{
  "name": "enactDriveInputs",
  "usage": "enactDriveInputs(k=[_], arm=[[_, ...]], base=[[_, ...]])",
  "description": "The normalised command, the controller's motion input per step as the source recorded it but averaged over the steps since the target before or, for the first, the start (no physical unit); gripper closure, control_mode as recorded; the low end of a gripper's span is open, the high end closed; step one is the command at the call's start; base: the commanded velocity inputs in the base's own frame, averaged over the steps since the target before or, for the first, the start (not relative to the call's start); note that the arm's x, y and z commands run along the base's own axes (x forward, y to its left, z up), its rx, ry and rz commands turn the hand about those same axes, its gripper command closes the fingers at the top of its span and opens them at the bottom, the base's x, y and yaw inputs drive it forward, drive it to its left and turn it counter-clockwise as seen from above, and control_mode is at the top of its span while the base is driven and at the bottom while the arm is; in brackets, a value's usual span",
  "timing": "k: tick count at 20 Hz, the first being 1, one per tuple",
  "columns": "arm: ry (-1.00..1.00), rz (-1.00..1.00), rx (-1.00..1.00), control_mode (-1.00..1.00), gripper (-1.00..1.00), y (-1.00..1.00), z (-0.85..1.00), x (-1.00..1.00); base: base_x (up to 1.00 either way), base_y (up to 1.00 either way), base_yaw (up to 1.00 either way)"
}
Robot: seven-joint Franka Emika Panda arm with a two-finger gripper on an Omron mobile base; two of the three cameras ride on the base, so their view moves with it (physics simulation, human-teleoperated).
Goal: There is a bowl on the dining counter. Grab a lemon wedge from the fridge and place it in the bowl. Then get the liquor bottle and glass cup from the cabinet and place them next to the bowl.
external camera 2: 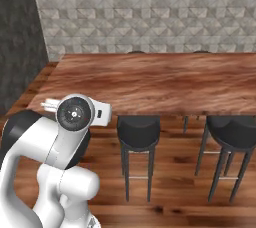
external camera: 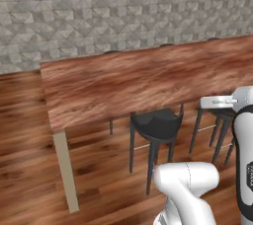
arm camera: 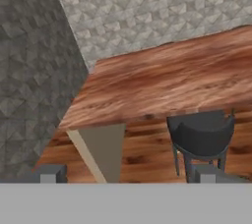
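Ahead of our gripper (arm camera: 125, 174), at twelve o'clock, stretches the wooden dining counter (arm camera: 167, 80), well apart from the wide-open fingertips (arm camera: 49, 174). We can't tell where the bowl is. At four o'clock a dark stool (arm camera: 202, 137) stands under the counter's near edge; bare plank floor (external camera: 29, 169) lies left.

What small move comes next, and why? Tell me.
Probably drive the base away to look for the fridge. The fingers stand open and hold nothing, so no lemon wedge has been picked up. The arm faces the wooden counter with stools under it. The part of the counter in view carries no bowl, and there is no fridge or cabinet here.
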Motion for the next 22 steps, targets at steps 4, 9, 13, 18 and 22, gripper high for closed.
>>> enactDriveInputs(k=[4, 9, 13, 18, 22], arm=[[0.00, 0.00, 0.00, 1.00, -1.00, 0.00, 0.00, 0.00], [0.00, 0.00, 0.00, 1.00, -1.00, 0.00, 0.00, 0.00], [0.00, 0.00, 0.00, 1.00, -1.00, 0.00, 0.00, 0.00], [0.00, 0.00, 0.00, 1.00, -1.00, 0.00, 0.00, 0.00], [0.00, 0.00, 0.00, 1.00, -1.00, 0.00, 0.00, 0.00]], base=[[0.00, 1.00, -0.10], [0.12, 1.00, -0.12], [0.49, 1.00, -0.16], [0.66, 1.00, -0.19], [0.69, 1.00, -0.21]])
